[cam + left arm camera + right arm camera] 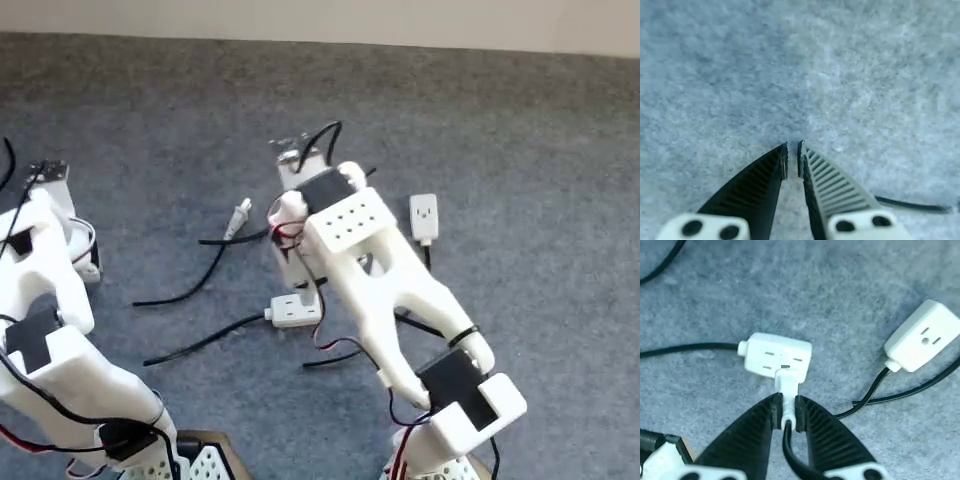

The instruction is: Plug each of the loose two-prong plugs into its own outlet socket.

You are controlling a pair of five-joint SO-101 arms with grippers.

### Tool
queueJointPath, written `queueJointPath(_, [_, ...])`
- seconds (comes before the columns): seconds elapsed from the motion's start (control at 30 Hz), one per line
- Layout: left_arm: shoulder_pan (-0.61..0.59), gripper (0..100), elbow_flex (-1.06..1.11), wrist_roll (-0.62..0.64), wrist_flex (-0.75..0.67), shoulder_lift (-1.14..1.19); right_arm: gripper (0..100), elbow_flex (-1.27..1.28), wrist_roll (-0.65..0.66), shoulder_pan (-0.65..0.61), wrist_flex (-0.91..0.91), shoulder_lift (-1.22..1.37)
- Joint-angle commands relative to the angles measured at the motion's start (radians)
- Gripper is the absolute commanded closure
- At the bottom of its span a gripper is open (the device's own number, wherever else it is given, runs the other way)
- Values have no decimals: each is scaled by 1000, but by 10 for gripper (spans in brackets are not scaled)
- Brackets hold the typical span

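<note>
High view. The right arm (370,260) stretches over the middle of the grey carpet (520,130) and hides whatever lies under its wrist. The first socket (296,310), a white outlet block, shows at the arm's side, and its black cable (200,343) trails away across the carpet. The second socket (424,217) lies on the arm's other side, apart from the first. Beyond the first socket lies the loose plug (238,218) on a black lead; its prongs are too small to make out. The left arm (50,330) stands at the frame's edge, partly cut off.

Left wrist view. The left gripper (792,160) hangs over bare carpet, its fingers drawn together to a thin slit with nothing between them. A dark cord (910,205) crosses one corner.

Right wrist view. The right gripper (786,412) is clamped on the held plug (787,382), a white one whose front meets the first socket's face. Its prongs are hidden, so how deep it sits cannot be told. The second socket lies apart, its slots bare.
</note>
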Motion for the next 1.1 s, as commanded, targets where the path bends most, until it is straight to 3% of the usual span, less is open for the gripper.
queueJointPath(0.0, [-5, 944, 25, 17, -63, -10, 995, -30, -2, 82, -35, -38])
queueJointPath(0.23, [-7, 944, 25, 14, -66, -12, 995, 139, 0, 90, -122, -48])
queueJointPath(0.5, [-5, 944, 25, 14, -66, -12, 995, 154, -2, 18, -124, -150])
queueJointPath(1.07, [-10, 944, 25, 12, -66, -12, 995, 263, -6, 21, -214, -79])
